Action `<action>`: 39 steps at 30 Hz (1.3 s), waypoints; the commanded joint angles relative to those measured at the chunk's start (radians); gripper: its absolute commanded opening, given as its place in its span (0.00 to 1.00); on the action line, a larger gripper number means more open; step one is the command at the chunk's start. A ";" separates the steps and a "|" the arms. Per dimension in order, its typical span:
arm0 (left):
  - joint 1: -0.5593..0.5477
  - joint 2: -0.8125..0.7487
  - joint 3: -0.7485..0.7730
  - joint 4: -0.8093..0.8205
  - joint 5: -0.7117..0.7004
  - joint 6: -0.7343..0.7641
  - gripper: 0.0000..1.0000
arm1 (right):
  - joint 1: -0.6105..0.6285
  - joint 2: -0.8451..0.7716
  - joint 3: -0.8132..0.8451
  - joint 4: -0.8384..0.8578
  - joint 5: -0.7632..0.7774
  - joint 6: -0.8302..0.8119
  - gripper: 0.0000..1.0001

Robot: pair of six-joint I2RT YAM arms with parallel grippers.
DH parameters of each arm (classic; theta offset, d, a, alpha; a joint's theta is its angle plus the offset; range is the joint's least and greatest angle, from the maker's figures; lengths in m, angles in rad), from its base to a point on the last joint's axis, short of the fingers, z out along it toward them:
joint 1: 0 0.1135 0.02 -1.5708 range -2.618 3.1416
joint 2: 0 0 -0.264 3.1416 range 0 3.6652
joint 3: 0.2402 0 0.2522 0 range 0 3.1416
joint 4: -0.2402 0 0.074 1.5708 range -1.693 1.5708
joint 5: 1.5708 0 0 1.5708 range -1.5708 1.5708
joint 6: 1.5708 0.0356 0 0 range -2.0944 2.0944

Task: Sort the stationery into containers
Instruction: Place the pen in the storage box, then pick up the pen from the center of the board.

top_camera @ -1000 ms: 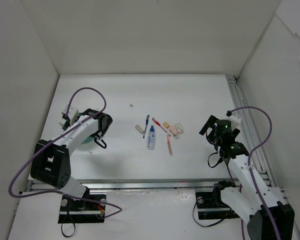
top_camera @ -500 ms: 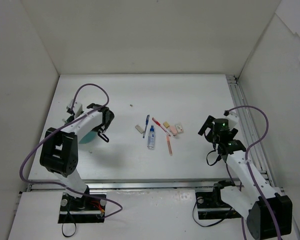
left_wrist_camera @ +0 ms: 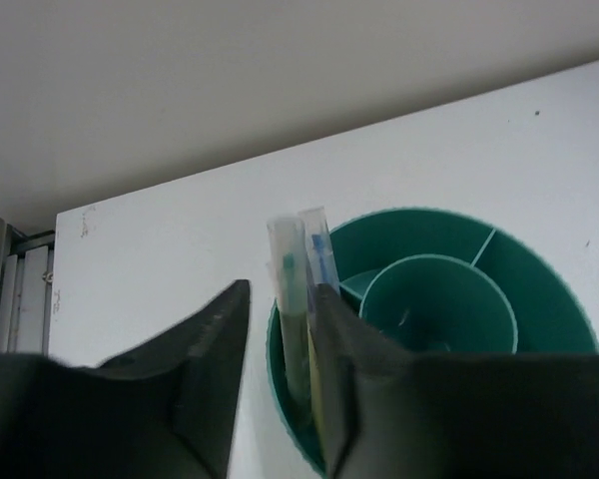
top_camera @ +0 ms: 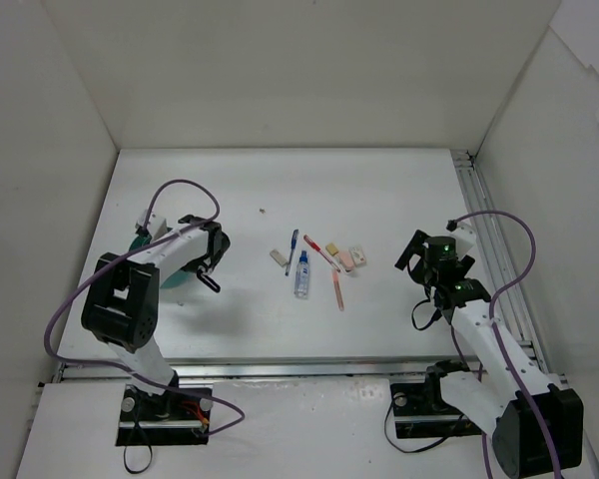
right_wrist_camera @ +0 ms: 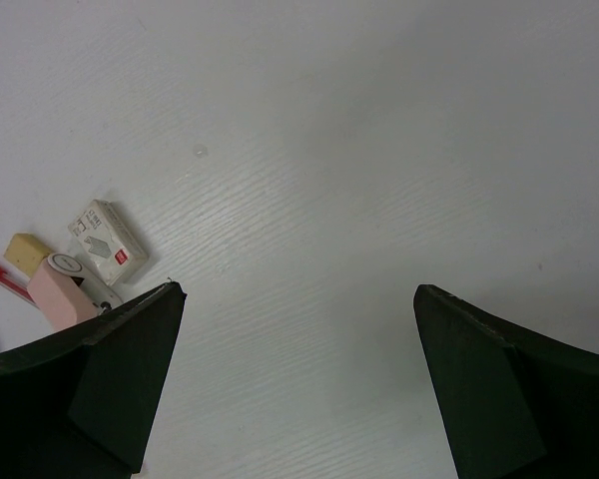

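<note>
The teal round container (left_wrist_camera: 539,289) has an inner cylinder (left_wrist_camera: 439,299) and dividers. Two pens (left_wrist_camera: 292,299) stand upright in its left compartment. My left gripper (left_wrist_camera: 283,289) hovers over that rim with its jaws a little apart; the pens rise between them, close to the right finger (left_wrist_camera: 344,339), with a gap to the left finger (left_wrist_camera: 205,344). From above, the left gripper (top_camera: 202,271) covers most of the container (top_camera: 176,278). More stationery lies mid-table: a blue pen (top_camera: 292,249), a blue-capped tube (top_camera: 301,274), a red pen (top_camera: 321,252), a pink pencil (top_camera: 338,289) and erasers (top_camera: 347,257). My right gripper (right_wrist_camera: 298,294) is open over bare table.
A white eraser (top_camera: 278,256) lies left of the blue pen. In the right wrist view a white labelled eraser (right_wrist_camera: 107,242), a tan one (right_wrist_camera: 25,251) and a pink one (right_wrist_camera: 65,294) lie by the left finger. White walls enclose the table; a rail (top_camera: 489,249) runs along its right edge.
My left arm has shifted slightly over the container and its jaws have parted a little. The right arm has stayed about where it was. The items mid-table have not moved.
</note>
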 commanded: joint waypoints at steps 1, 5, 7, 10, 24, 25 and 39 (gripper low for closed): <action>-0.019 -0.049 -0.006 -0.207 0.014 -0.715 0.34 | 0.001 -0.008 0.029 0.048 -0.001 -0.008 0.98; -0.057 -0.120 -0.012 -0.207 0.020 -0.659 0.65 | 0.001 -0.022 0.025 0.048 -0.001 -0.008 0.98; -0.072 -0.155 -0.016 -0.205 0.021 -0.621 0.81 | 0.001 -0.034 0.022 0.046 -0.003 -0.008 0.98; -0.100 -0.227 0.020 -0.207 0.023 -0.468 1.00 | 0.003 -0.050 0.017 0.048 -0.009 -0.008 0.98; -0.210 -0.370 0.072 1.105 1.319 1.462 1.00 | -0.002 0.009 0.114 -0.036 -0.118 -0.033 0.98; -0.235 -0.300 0.146 1.076 1.334 1.470 1.00 | 0.003 0.004 0.111 -0.044 -0.109 -0.025 0.98; -0.484 0.167 0.443 0.886 1.416 1.461 1.00 | -0.008 -0.094 0.100 -0.210 0.134 0.087 0.98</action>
